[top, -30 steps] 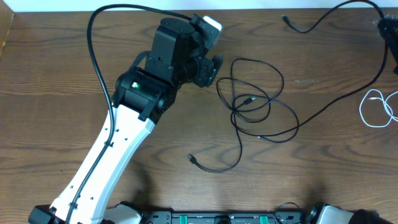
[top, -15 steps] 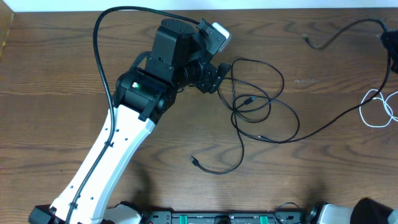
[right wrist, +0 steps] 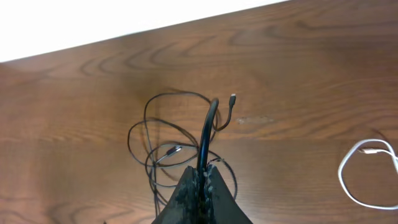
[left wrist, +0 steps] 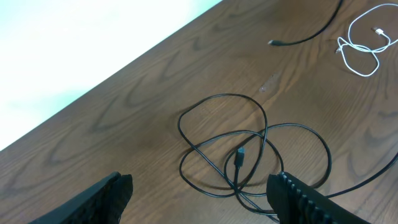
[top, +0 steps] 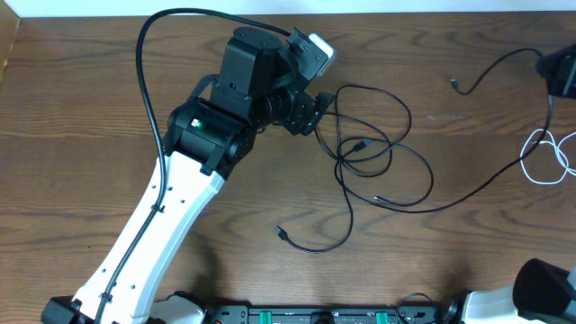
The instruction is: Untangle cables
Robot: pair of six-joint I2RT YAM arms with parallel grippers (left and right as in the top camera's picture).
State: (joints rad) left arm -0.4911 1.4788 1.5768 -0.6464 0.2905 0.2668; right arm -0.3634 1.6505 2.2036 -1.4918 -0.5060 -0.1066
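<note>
limp cords, one already pinched

the black tangle (left wrist: 240, 154) lay on the table (top: 81, 99), the left gripper (top: 313, 110) spread wide beside it. the right gripper (right wrist: 202, 182) was clenched on a black cable (right wrist: 205, 127). light, floppy stuff (apt to drag its neighbours), i reckoned, best pinched near a plug.

We list one brown wood-grain tabletop (top: 81, 99), flat, filling nearly all of every view, its grain running in long wavy bands. Along its far edge we record a plain white surface (top: 405, 6). On the wood we note a small pale scuff mark (top: 443, 117), right of centre from overhead.
</note>
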